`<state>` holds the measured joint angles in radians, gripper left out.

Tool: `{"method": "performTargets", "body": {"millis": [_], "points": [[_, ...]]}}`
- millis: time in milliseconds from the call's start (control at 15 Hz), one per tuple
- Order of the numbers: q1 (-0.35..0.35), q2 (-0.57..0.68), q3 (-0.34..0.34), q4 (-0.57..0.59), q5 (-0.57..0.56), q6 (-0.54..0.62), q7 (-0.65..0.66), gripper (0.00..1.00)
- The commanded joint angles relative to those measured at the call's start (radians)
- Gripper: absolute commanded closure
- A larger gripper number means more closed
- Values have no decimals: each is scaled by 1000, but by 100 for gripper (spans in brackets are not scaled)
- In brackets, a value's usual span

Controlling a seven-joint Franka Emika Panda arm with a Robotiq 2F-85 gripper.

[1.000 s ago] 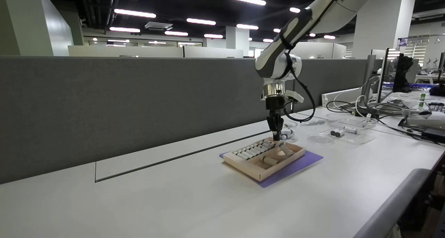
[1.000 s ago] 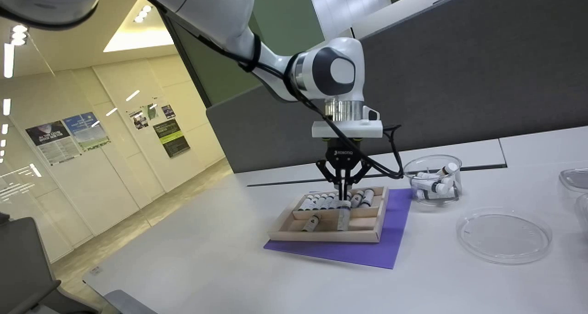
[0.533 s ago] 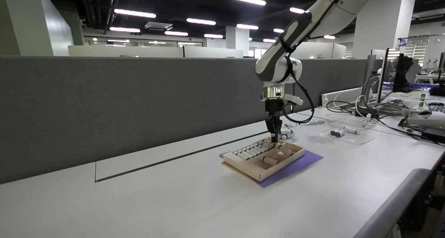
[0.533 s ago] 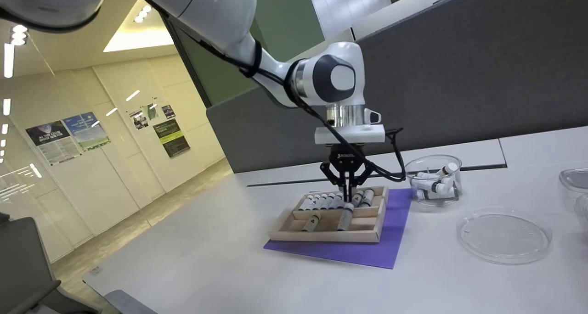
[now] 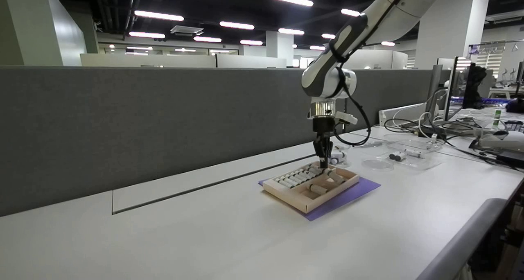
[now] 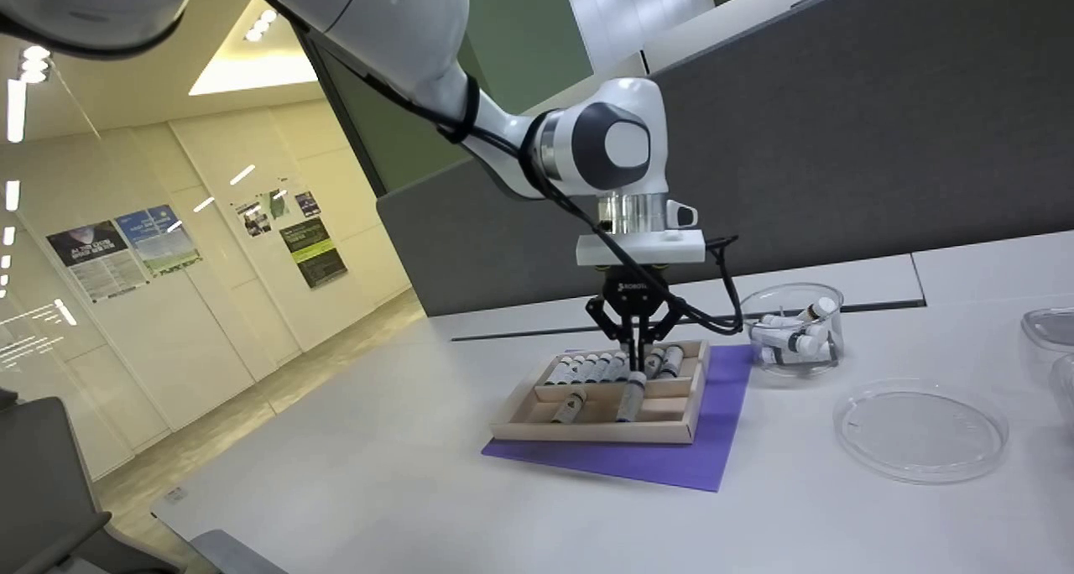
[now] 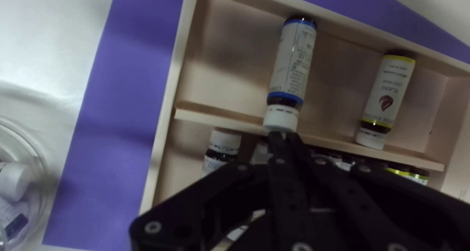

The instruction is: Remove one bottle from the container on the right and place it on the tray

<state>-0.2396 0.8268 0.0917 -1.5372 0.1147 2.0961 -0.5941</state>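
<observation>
A grey partition (image 5: 163, 124) runs along the back of the white counter (image 6: 403, 473), and the robot's arm (image 6: 617, 138) reaches in over it. On the counter lies a purple sheet (image 6: 726, 414), and on that the wooden tray (image 6: 591, 432), split lengthwise by a divider (image 7: 216, 121). The black gripper (image 6: 637, 364) points straight down over the tray, above the divider, and its fingers look pressed together to me. In an exterior view, the clear container (image 6: 789, 370) stands on the counter just right of the sheet, white-capped bottles (image 6: 793, 339) jumbled inside; nearer the front sits a shallow round dish (image 6: 921, 431).

In the tray, a row of bottles (image 6: 590, 368) lies side by side in the compartment toward the partition. The opposite compartment has two more: a yellow-banded bottle (image 7: 387, 89), its cap toward the divider, and, apart from it, a blue-banded bottle (image 7: 292, 62), tilted, white cap raised over the divider. The fingertips are right by that cap; whether they touch it, I can't make out.
</observation>
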Motion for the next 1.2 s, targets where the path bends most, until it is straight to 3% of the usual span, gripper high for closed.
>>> {"method": "performTargets", "body": {"millis": [0, 333, 733, 1133], "points": [[-9, -5, -7, 10, 0, -87, 6, 100], [-14, 6, -22, 33, 3, -168, 14, 100], [-4, -50, -39, -63, -9, 130, 30, 100], [-2, -88, -49, -93, -22, 295, 54, 100]]}}
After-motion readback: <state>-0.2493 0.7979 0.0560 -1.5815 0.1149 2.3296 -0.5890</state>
